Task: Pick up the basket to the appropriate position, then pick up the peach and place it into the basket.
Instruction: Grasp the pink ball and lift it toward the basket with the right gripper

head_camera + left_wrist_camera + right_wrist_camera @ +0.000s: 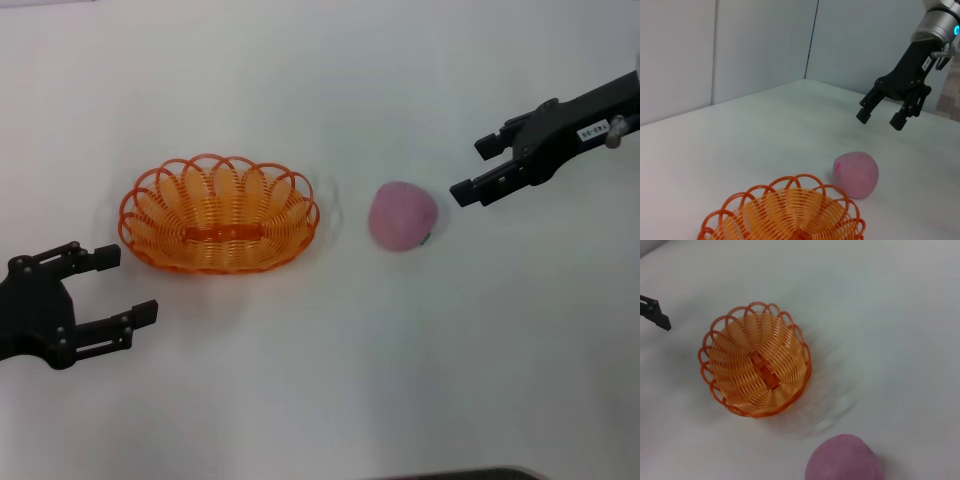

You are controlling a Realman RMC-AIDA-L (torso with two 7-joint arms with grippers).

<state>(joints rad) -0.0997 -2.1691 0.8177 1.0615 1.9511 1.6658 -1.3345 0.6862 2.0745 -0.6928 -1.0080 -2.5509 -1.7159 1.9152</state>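
Observation:
The orange basket [218, 214] stands empty on the white table, left of centre; it also shows in the left wrist view [785, 212] and the right wrist view [756, 366]. The pink peach [402, 215] lies on the table to its right, apart from it, also in the left wrist view [856, 174] and the right wrist view [844, 460]. My left gripper [118, 284] is open and empty, just in front of and to the left of the basket. My right gripper [472, 168] is open and empty, to the right of the peach and above the table; it shows in the left wrist view [880, 118].
The white table [320, 390] spreads around both objects. Grey wall panels [740, 45] stand beyond the table's far edge. A dark edge [450, 474] shows at the bottom of the head view.

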